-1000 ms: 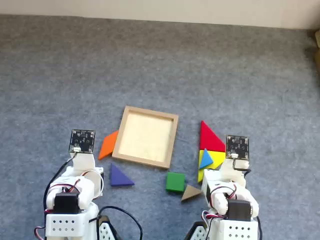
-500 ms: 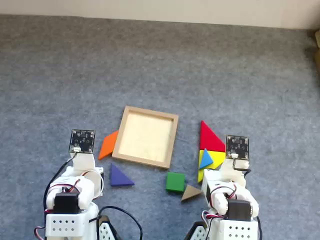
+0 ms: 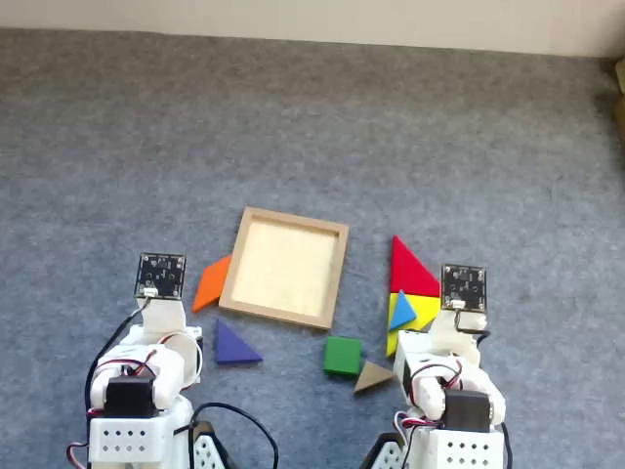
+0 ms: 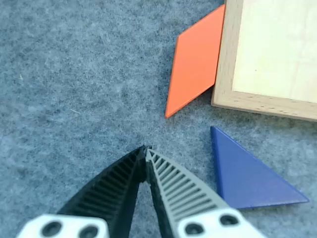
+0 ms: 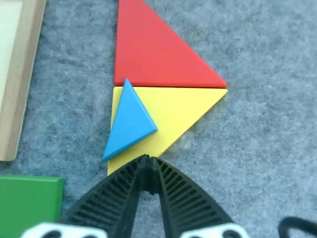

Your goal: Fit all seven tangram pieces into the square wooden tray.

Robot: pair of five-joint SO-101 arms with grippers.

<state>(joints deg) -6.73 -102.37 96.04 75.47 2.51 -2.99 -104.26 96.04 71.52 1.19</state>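
Nothing has shifted in the last second; both arms sit still. On the grey desk point(image 3: 312, 127) the wooden tray point(image 3: 285, 267) holds no piece yet. On its right the red triangle point(image 5: 153, 49) touches the yellow triangle point(image 5: 183, 111). The small blue triangle point(image 5: 130, 124) lies on top of the yellow one, just ahead of the right claw point(image 5: 148, 159), which is clenched on nothing. The orange parallelogram point(image 4: 195, 62), its long axis along the tray's side, lies ahead of the left claw point(image 4: 145, 150), likewise clenched and bare, and the nearer arm for it.

The yellow triangle point(image 3: 426, 311) is partly hidden, apparently by the right arm point(image 3: 444, 376).
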